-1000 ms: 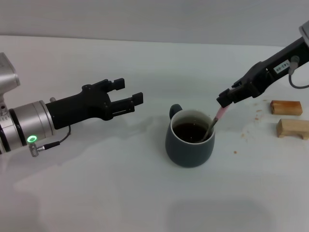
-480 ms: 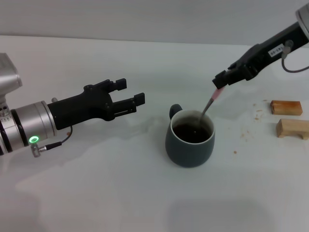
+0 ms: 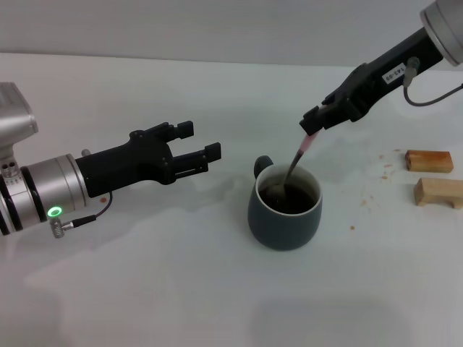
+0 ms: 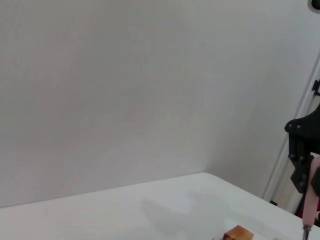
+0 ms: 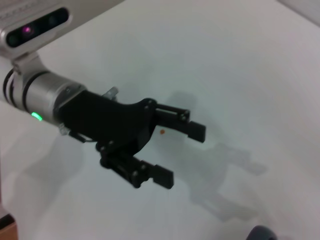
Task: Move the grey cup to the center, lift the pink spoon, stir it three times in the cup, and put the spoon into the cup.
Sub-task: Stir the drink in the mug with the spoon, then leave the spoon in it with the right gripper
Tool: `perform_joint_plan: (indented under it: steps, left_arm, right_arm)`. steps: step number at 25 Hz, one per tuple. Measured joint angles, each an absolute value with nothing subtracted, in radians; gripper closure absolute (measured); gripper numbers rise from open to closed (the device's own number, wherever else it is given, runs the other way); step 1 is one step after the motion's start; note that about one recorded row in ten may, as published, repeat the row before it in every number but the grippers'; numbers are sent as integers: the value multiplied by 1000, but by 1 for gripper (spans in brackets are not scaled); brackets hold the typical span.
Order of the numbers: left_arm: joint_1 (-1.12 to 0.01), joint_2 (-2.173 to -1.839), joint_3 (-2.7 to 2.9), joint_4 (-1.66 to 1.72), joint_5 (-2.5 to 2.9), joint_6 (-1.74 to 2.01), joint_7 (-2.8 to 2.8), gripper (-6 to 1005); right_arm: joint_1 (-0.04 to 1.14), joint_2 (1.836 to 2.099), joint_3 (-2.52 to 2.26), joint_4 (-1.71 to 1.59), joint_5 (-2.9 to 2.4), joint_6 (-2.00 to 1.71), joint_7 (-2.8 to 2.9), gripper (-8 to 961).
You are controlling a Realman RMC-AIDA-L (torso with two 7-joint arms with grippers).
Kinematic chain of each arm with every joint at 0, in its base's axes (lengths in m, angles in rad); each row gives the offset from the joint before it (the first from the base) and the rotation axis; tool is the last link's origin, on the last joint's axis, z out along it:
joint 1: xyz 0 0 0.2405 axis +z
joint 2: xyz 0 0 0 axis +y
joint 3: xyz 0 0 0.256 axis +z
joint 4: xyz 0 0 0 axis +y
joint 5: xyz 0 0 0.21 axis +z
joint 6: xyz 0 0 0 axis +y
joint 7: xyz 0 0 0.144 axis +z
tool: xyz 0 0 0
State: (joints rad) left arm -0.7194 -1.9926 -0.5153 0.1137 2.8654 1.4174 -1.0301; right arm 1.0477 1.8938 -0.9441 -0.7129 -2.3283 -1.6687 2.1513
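On the white bench [image 3: 181, 289], the left gripper [image 3: 197, 147] hovers at centre-left, fingers apart and empty. The grey cup [image 3: 284, 207] sits right of centre frame. Above it, the right gripper [image 3: 314, 123] has its fingers clamped on the pink spoon [image 3: 301, 153], whose bowl dips into the dark liquid.

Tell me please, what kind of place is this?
Probably a robot test bench in a lab, not a kitchen. A bare white table stands against a plain wall, holding only a dark blue-grey ceramic mug of brown liquid and two small wooden blocks, with two black grippers over it.
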Motion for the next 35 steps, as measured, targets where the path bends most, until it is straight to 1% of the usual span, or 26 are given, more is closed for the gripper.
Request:
perform_joint_plan:
  steps: [9,13,28,35]
  left_arm:
    - [-720,-1993,-515,112,2865,1417,-1031,173]
    - [-720,-1988,-515,110,2865,1417,-1035,173]
    - [-720,-1986,-515,109,2865,1425,-1039,172]
    - [-711,-1986,-515,108,2865,1429,-1039,173]
  right_arm:
    - [1042,1894,-948,-737,-2328,-1742,2139,852]
    - [1029,1890,-948,-752,-2340,-1768,2142,851]
    - [1003,1885,-936,-766,-2392,-1728,2145,852]
    - [1015,1897,-936,-766,-2390,-1679,2145,851]
